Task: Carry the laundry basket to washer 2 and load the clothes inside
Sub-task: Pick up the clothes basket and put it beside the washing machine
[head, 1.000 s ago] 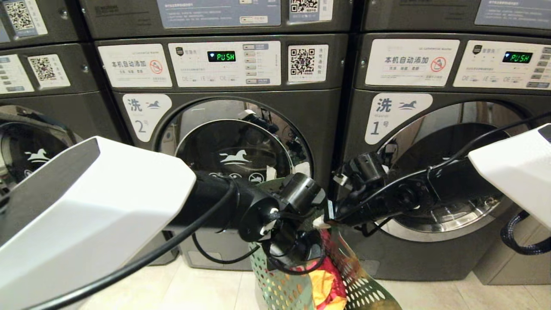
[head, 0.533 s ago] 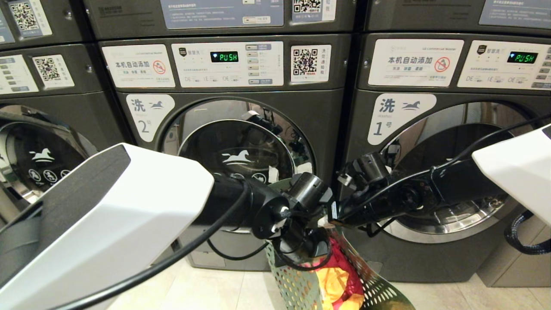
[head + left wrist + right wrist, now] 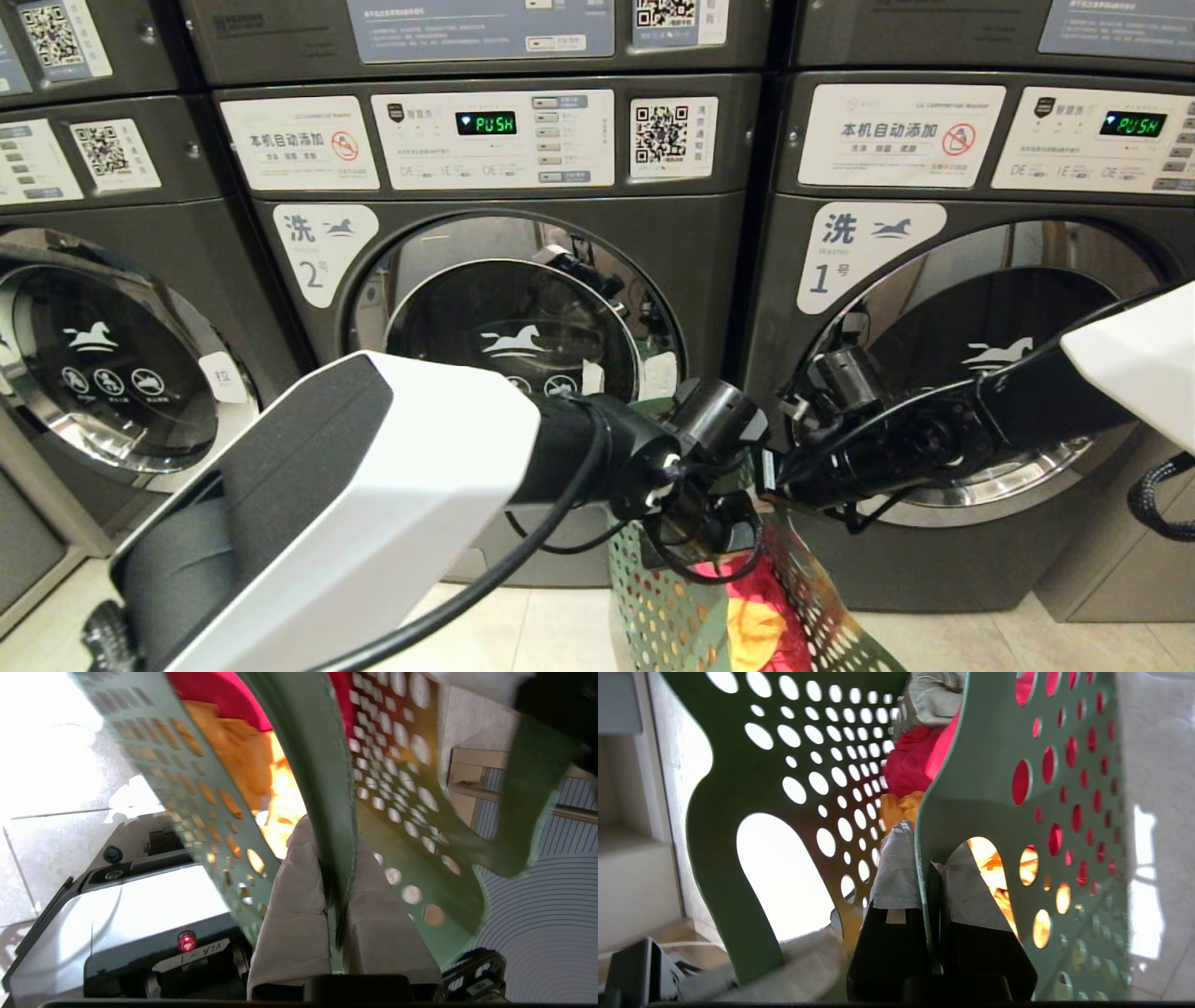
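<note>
Green laundry basket (image 3: pixel 691 607) rim (perforated) pinched between both tools (image 3: pixel 334 891) (image 3: pixel 931 877)

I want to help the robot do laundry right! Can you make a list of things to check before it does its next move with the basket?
1. Left gripper shut on the laundry basket rim: ok.
2. Right gripper shut on the basket by a handle hole: ok.
3. The clothes inside the basket, red and yellow showing: ok.
4. Basket in front of washer 2: not ok, it hangs between washer 2 and washer 1.
5. Washer 2's door open for loading: not ok, it looks closed.
6. Floor under the basket free: cannot tell.
</note>
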